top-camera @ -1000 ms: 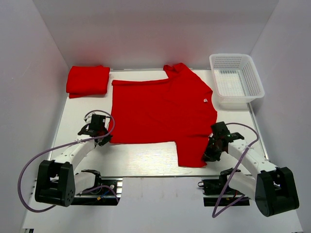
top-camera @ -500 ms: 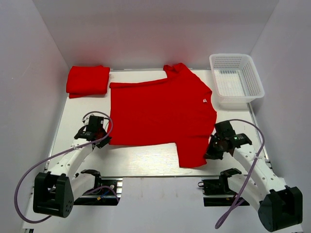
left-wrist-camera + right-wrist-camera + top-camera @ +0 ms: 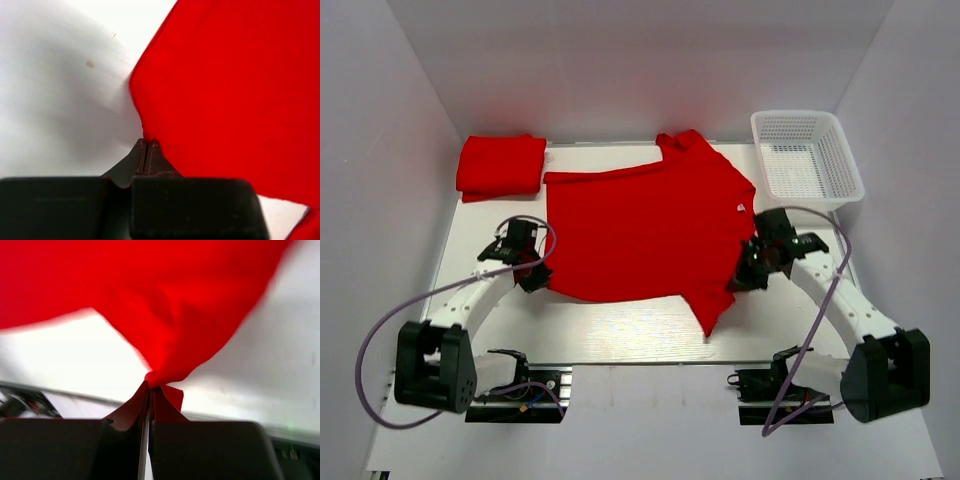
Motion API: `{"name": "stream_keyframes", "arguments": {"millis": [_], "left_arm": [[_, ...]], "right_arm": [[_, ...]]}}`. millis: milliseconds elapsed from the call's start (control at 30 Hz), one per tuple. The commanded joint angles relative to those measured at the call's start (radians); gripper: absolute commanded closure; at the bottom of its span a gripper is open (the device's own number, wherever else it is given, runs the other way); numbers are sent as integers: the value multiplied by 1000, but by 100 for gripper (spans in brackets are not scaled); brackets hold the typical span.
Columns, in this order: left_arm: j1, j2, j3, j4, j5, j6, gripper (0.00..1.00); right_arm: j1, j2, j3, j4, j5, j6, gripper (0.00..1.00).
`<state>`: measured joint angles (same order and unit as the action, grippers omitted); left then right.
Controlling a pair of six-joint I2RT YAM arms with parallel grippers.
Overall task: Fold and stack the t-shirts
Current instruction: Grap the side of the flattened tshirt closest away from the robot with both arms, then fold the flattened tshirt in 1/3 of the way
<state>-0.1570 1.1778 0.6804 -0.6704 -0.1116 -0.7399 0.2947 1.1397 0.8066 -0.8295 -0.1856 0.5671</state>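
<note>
The spread t-shirt [image 3: 640, 235] lies on the counter [image 3: 620, 325], its white neck label [image 3: 743, 208] too small to read; left fingers [image 3: 143, 155] pinch its hem corner, right fingers [image 3: 146, 399] clamp a raised fold; folded t-shirt [image 3: 500, 165] sits far-left

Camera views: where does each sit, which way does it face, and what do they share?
Top external: above and behind the robot, looking down on the table, spread t-shirt, folded t-shirt, basket; left arm and right arm show.
Left wrist: on the left gripper, facing along its shut jaws, pinching the shirt's edge.
Right wrist: on the right gripper, jaws shut on a bunched shirt corner.
Shared: the spread t-shirt.
</note>
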Motion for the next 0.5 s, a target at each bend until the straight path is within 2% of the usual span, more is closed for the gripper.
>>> {"name": "stream_keyframes", "arguments": {"millis": [0,200,467], "left_arm": [[2,63,109,43,-16,11,100],[2,223,301,-7,-118,-10,100],[59,318,373,18,-128,-52,100]], "right_arm": [[-9,67,138,159,12,-4,100],[-29,193,278,262,21,13,100],[-69,365,453,325,11,2,100]]}}
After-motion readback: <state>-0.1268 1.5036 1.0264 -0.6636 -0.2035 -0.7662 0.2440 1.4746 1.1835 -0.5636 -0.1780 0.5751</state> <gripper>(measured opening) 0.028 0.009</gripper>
